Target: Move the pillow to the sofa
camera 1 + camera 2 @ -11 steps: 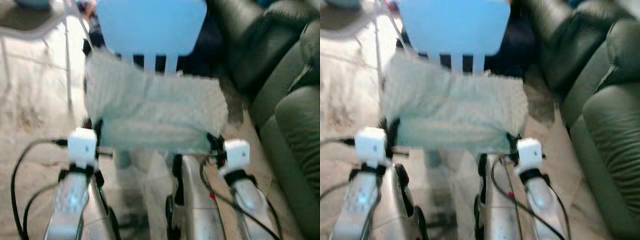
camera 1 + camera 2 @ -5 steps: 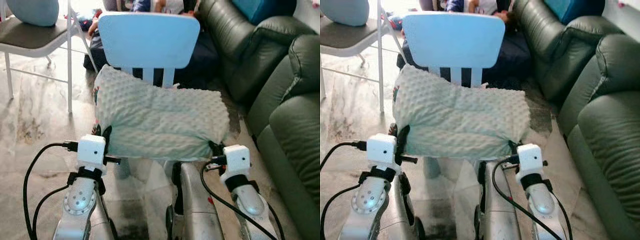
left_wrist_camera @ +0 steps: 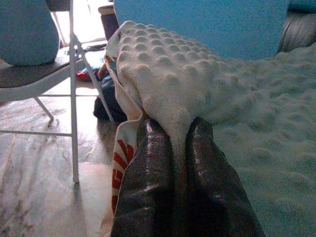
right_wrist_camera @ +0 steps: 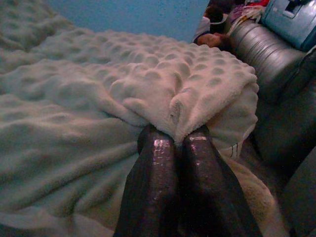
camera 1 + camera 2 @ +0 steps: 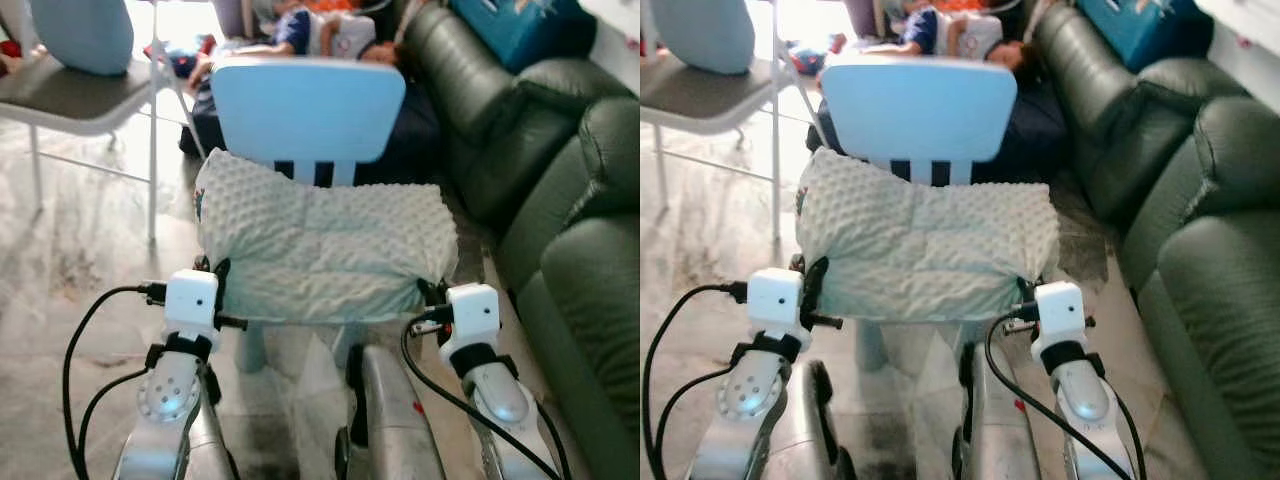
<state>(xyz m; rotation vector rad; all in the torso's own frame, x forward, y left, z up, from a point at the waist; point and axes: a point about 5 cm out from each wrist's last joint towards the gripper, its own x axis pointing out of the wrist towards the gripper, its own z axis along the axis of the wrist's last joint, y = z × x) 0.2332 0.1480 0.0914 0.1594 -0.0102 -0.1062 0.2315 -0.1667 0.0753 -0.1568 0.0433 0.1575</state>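
Fingers of left gripper point(image 3: 175, 133) and right gripper point(image 4: 177, 138) pinching pillow point(image 5: 325, 250) corners, head views showing blue chair point(image 5: 308, 108), sofa point(image 5: 560, 220)

We can read no text, label, brand or number anywhere here. We do spot red stripes printed on the pillow's point(image 3: 163, 74) edge panel in the left wrist view, but they form no letters we can make out.
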